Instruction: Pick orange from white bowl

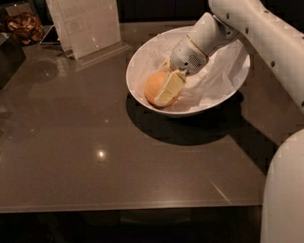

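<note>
The orange (152, 86) lies in the left part of the white bowl (140, 64), on the crumpled white paper (215, 74) that lines it. My gripper (160, 89) reaches down into the bowl from the right. Its cream fingers (170, 87) sit on either side of the orange; the near one lies across the fruit's right side and the far one is mostly hidden behind it. The fingers look closed against the orange, which still rests low in the bowl.
The bowl stands on a dark grey table (93, 145). A clear upright sign holder (86, 20) stands at the back left. A dark box (5, 61) and a basket of brown items (26, 25) are at the far left. My white arm (269, 34) crosses the right side.
</note>
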Controlling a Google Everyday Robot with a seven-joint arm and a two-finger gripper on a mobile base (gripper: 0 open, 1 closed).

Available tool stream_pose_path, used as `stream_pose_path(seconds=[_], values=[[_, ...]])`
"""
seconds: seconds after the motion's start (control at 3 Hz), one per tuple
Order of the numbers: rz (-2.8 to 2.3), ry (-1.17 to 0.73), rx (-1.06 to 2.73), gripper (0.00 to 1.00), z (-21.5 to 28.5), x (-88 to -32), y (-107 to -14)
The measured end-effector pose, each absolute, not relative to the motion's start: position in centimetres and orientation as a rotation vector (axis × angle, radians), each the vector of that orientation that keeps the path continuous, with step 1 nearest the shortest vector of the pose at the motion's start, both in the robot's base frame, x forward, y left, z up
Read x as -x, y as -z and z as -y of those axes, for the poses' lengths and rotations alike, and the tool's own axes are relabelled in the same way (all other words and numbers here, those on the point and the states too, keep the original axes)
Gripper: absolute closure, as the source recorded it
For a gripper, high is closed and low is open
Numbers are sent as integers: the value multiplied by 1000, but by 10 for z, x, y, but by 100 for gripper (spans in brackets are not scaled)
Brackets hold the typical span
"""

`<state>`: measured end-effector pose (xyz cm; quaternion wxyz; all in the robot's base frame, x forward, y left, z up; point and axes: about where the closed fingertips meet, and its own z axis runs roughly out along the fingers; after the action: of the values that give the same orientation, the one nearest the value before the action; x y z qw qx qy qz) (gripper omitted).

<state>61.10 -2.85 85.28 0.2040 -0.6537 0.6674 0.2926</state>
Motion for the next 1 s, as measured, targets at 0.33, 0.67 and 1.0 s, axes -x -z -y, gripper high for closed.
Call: stream_pose_path(seconds=[0.33,0.67,1.0], values=[[-1832,-805,1822,94,29,-608,-859],[-1774,-801,1823,100,29,-600,-873],[-1724,-785,1806,100,36,-592,-891]])
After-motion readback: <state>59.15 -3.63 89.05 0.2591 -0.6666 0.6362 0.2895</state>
